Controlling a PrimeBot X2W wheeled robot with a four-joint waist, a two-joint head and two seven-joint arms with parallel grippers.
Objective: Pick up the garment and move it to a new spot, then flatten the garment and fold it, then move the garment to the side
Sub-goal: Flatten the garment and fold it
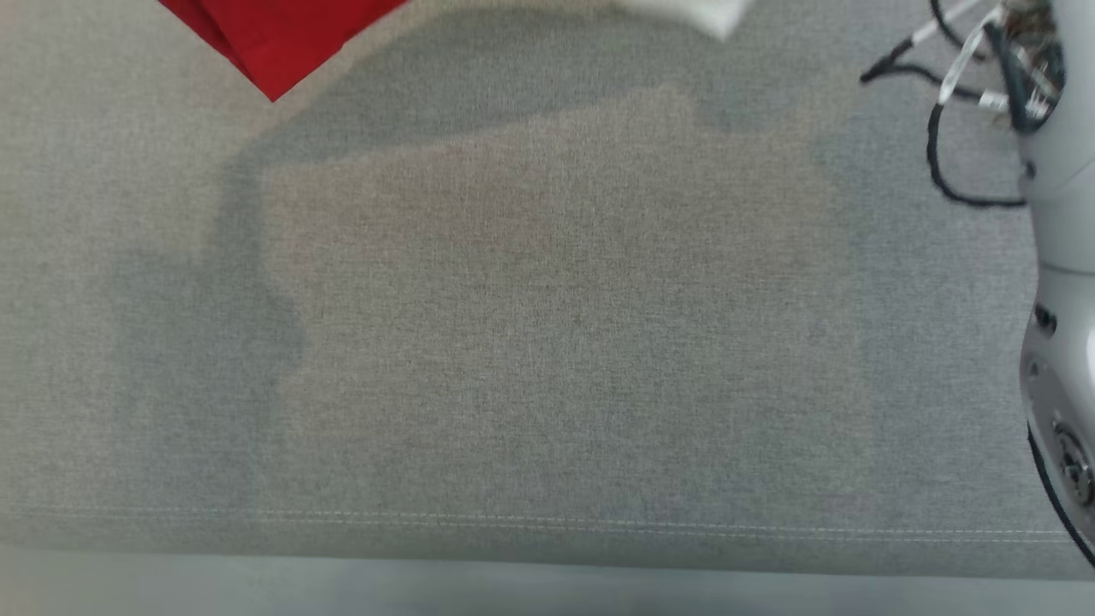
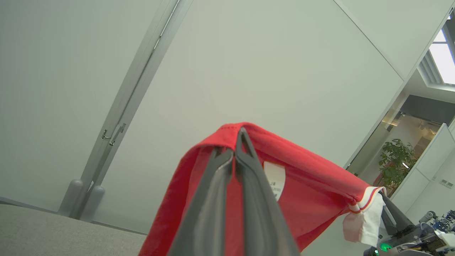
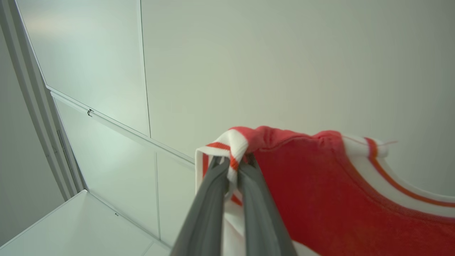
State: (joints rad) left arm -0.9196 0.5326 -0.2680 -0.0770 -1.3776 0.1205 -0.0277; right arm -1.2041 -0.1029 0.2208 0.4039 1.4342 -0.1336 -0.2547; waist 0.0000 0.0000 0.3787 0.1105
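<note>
Both closed tight on the red shirt (image 2: 312,185): left end effector (image 2: 233,142) at a red seam, right end effector (image 3: 233,160) at striped trim.

Bright diffuse light w/ soft shadows, slight blur

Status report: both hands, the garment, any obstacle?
Left hand shut on red shirt edge. Right hand shut on its striped trim. Shirt hangs above grey cloth surface.
</note>
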